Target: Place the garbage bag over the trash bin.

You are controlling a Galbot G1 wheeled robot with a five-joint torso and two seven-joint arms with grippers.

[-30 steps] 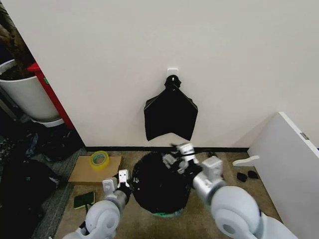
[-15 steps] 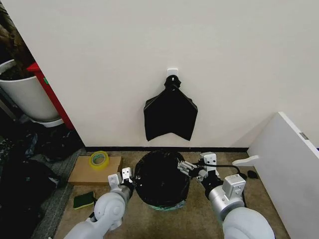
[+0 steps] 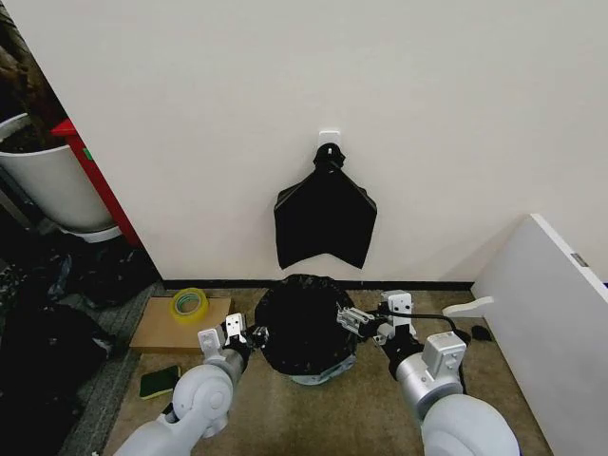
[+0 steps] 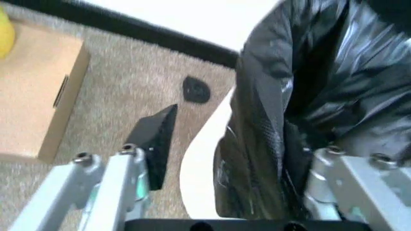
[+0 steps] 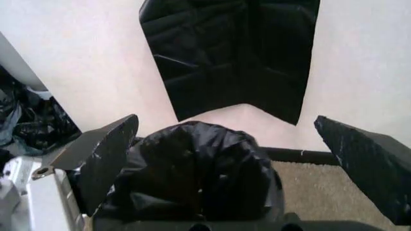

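Observation:
The garbage bag [image 3: 302, 325], glossy and crinkled, is draped over the trash bin on the carpet by the wall. Only a pale strip of the bin [image 3: 318, 377] peeks out at its foot. My left gripper [image 3: 249, 334] is at the bag's left side, open. In the left wrist view the bag [image 4: 308, 96] and a bare strip of the white bin wall [image 4: 196, 178] lie between its spread fingers [image 4: 157, 142]. My right gripper [image 3: 353, 318] is at the bag's right side, open, and in the right wrist view its pads [image 5: 109, 154] stand wide apart before the covered bin [image 5: 192, 178].
A flat black bag bundle [image 3: 325, 218] hangs on the wall above the bin. A cardboard box [image 3: 166, 328] with a yellow tape roll [image 3: 189, 304] lies to the left, near a green-black pad [image 3: 159, 382]. A white plant pot [image 3: 52, 185] stands far left, a white panel [image 3: 551, 313] on the right.
My right gripper has pulled back from over the bag to its right side. The left gripper has edged up against the bag's left side, and the bag now stands higher and fuller over the bin.

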